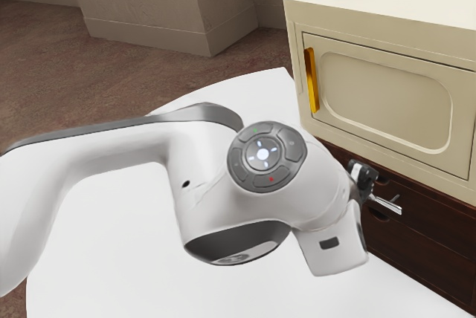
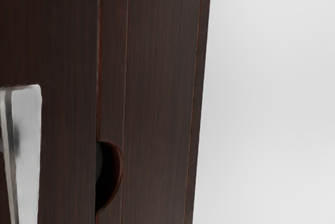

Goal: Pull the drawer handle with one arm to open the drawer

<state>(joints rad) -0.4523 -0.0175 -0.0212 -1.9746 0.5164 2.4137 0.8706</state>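
My black gripper [image 1: 362,174] is at the dark wooden drawer fronts in the exterior view, partly hidden by the arm's white end. The silver bar handle [image 1: 387,205] sticks out from the wood right beside it. Whether gripper and handle touch, I cannot tell. In the wrist view the handle [image 2: 26,156] stands before a dark drawer front [image 2: 68,35], with a seam and a rounded cutout [image 2: 111,174] in the neighbouring panel.
Above the dark drawers is a cream cabinet [image 1: 375,24] with a closed door and a yellow handle [image 1: 312,80]. A white round-edged surface [image 1: 134,258] lies under the arm. Beyond it are brown floor and a wall corner.
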